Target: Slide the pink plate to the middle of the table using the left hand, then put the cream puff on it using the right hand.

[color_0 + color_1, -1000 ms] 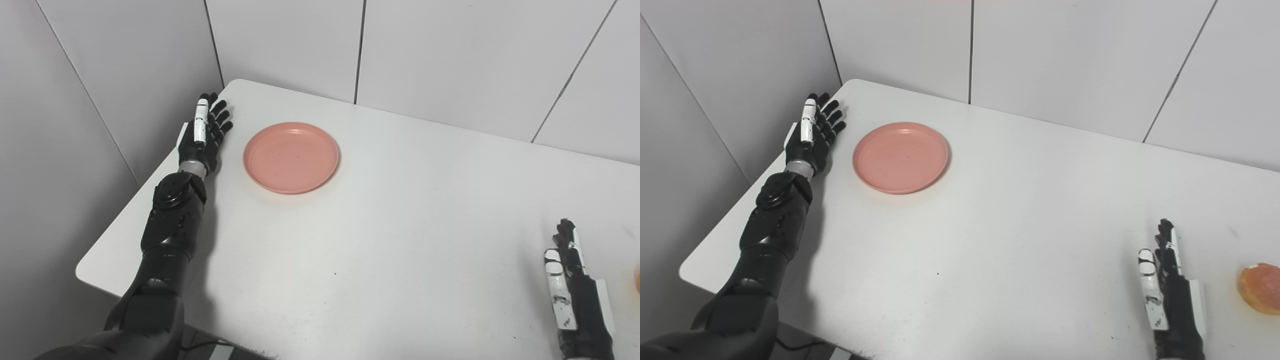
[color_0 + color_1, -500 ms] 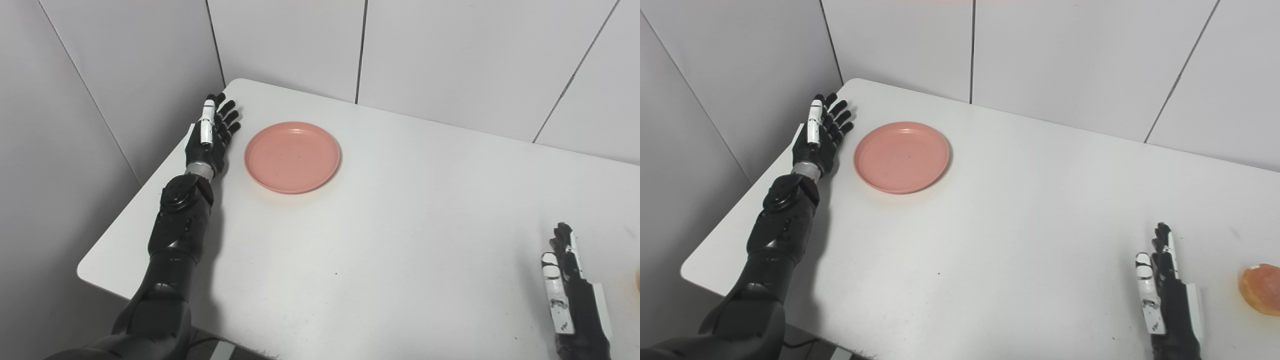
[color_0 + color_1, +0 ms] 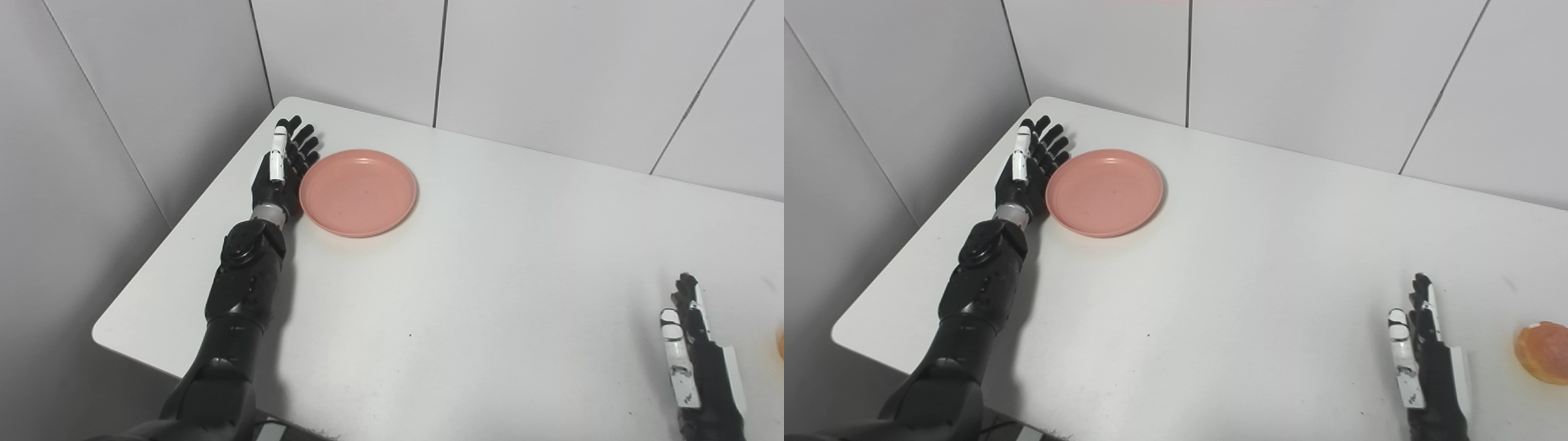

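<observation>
- Left eye view and right eye view: we see our left hand [image 3: 278,174] stretched flat with fingers apart, grasping nothing, its inner edge just at the near-left rim of the pink plate [image 3: 358,192]; whether it truly touches the rim we cannot tell.
- Plate position: the plate lies directly to the right of our left hand, near the far left corner of the desk [image 3: 478,294], well apart from the middle where it belongs; we judge the slide not yet done.
- Right hand [image 3: 1427,361]: it rests on edge at the near right, fingers extended and released, holding nothing. The cream puff [image 3: 1542,352] sits on the desk just to the right of this hand, untouched.
- Risk, push line: contact is off the plate's centre, so we judge that a sideways push may spin the plate or let it slip past the fingertips rather than travel straight.
- Risk, height: a hand riding too high could climb over the low rim and tip the plate.
- Risk, overshoot: on so smooth a top the plate may glide beyond the middle.
- Surface: white, matt, bare, with a few small dark specks.
- Room: pale grey wall panels [image 3: 551,67] with dark seams enclose the desk behind and to the left of our left hand.
</observation>
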You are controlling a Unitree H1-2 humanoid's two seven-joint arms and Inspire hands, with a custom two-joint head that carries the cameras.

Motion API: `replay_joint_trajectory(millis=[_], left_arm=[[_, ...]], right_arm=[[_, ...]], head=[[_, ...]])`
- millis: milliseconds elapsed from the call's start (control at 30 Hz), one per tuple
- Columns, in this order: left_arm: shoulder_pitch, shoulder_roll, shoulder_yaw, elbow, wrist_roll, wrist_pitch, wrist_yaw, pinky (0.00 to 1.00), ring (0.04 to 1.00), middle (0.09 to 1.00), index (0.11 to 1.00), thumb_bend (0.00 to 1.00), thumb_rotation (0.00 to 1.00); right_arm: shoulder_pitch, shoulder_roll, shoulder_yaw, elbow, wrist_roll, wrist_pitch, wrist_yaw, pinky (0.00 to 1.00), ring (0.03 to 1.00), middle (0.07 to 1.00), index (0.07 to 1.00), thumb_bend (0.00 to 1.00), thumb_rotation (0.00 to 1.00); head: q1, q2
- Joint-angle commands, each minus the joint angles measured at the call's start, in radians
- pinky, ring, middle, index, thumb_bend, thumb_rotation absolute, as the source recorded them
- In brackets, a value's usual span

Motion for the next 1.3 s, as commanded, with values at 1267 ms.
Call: replay_joint_trajectory(millis=[1267], left_arm=[[0.053,-0.152,-0.161,-0.101,0.036,0.059,0.01,0.9,0.904,0.9,0.887,0.4,1.0]], right_arm=[[0.018,0.017,0.016,0.007,-0.011,0.003,0.001,1.0,0.993,0.992,0.982,0.16,1.0]], head=[[-0.055,0.041]])
